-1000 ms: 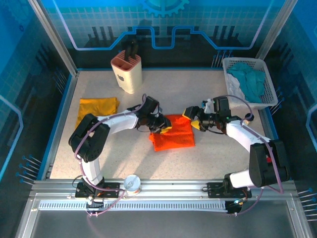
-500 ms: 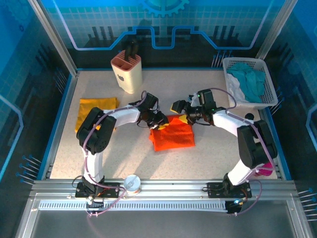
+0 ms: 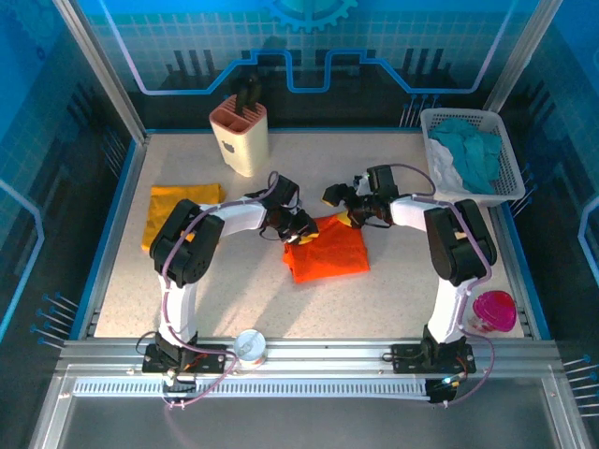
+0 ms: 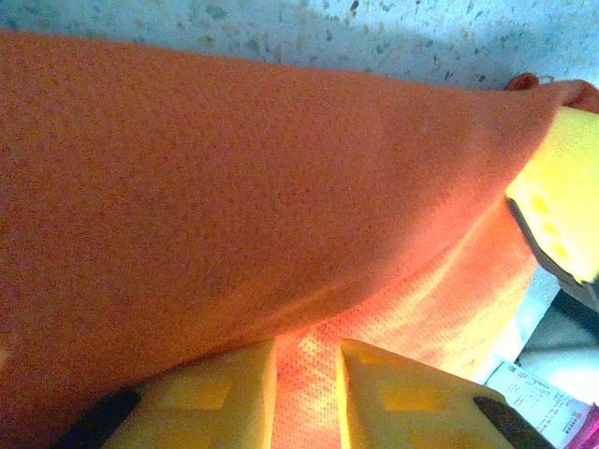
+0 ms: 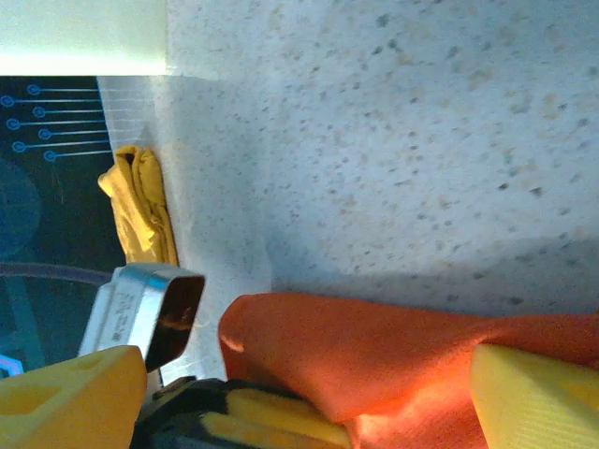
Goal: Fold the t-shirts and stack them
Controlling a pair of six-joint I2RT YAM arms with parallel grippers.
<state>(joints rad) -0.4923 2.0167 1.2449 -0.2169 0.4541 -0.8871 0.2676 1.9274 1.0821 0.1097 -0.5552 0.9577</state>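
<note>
Movement since a second ago: right pincer swung left to the orange-red t-shirt's far edge on the desk, spread open — left pincer is part open on its cloth — basket holds teal and white cloths.

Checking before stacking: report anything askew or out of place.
The orange-red t-shirt has its far edge raised and bunched, the left gripper part open on the cloth. The mustard-yellow t-shirt lies folded, apart at the left. Nothing looks spilled.
</note>
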